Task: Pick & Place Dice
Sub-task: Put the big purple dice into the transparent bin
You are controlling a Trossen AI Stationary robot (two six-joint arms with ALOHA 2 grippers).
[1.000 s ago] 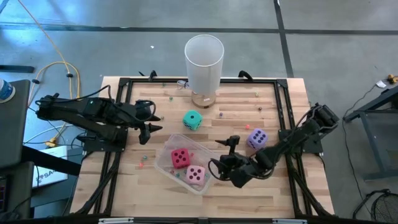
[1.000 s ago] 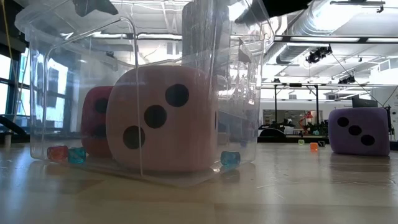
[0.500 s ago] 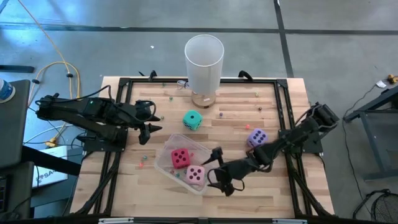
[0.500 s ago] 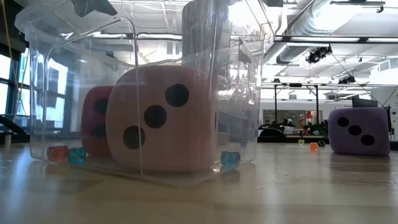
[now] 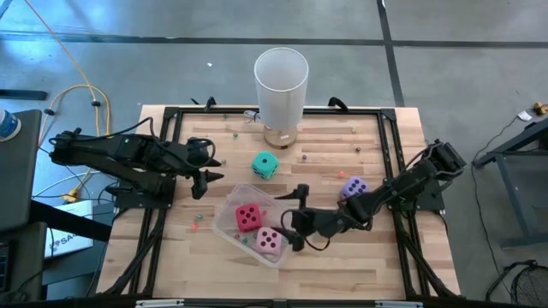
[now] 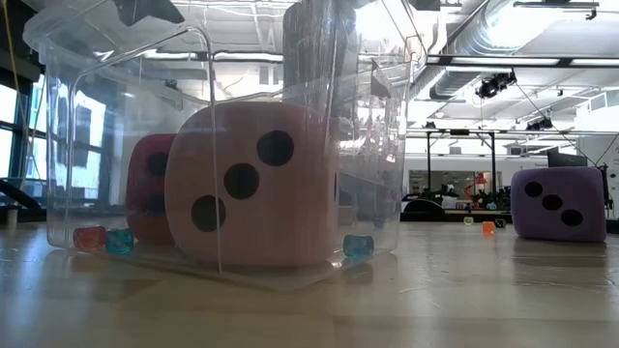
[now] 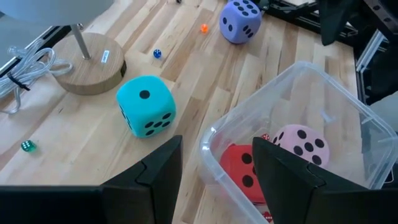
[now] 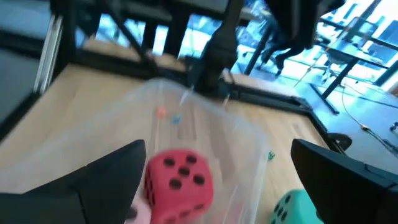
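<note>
A clear plastic container [image 5: 231, 224] stands on the wooden table. The red die [image 5: 248, 216] and the pink die [image 5: 269, 242] rest on its floor, both seen through its wall in the low view (pink die [image 6: 251, 184]). The teal die [image 5: 265, 165] sits on the table beyond the container, and the purple die [image 5: 353, 189] sits to the right. My right gripper [image 5: 296, 218] hangs open over the container's right end, above the dice, with the red die [image 8: 177, 177] ahead of it. My left gripper [image 5: 205, 175] waits open at the table's left, holding nothing.
A tall white cylinder [image 5: 281, 81] on a round wooden base [image 7: 87, 62] stands at the far middle. Black frame rails [image 5: 390, 154] run along the table's edges. Small coloured dice lie scattered on the wood and inside the container [image 6: 358, 246].
My right gripper has moved toward the table's left, up over the container's right end. It has tipped up from pointing down toward level and rolled, and it has stayed open. The dice and the container have not moved.
</note>
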